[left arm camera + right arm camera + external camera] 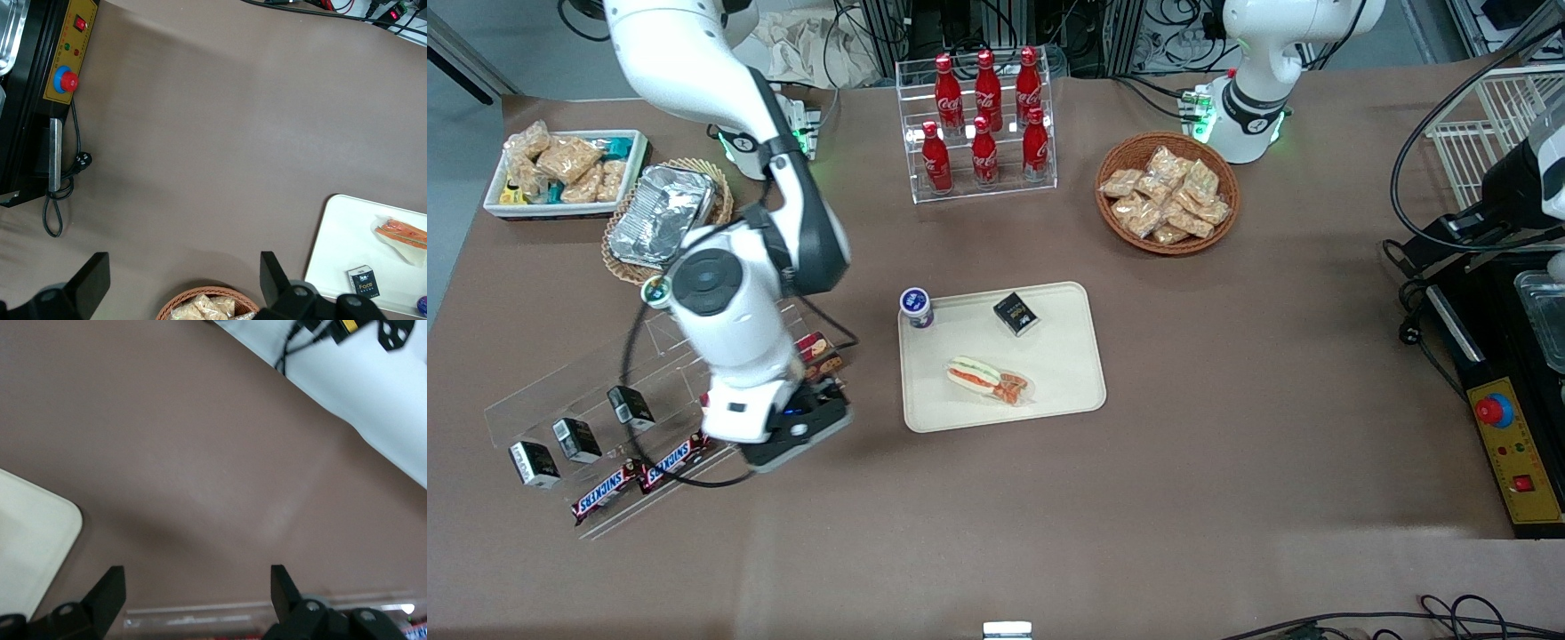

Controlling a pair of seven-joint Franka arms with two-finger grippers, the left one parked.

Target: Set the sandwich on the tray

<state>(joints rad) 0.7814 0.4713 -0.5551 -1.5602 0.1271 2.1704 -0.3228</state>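
Brown table (1227,444) bare around tray (1067,391); sandwich (987,378) apparently inside rim; end effector (193,600) spread, empty, beside tray.

- The sandwich (985,379), a triangular wedge in clear plastic wrap with pale bread and red-orange and green filling along its edge, was laid flat on the tray (1067,373), in the half nearer the front camera.
- The tray, large, flat, beige and rectangular with rounded corners and a low rim, was set flat on the brown tabletop (1227,444).
- The open, empty pincer (197,590) was held over bare tabletop beside a tray corner.
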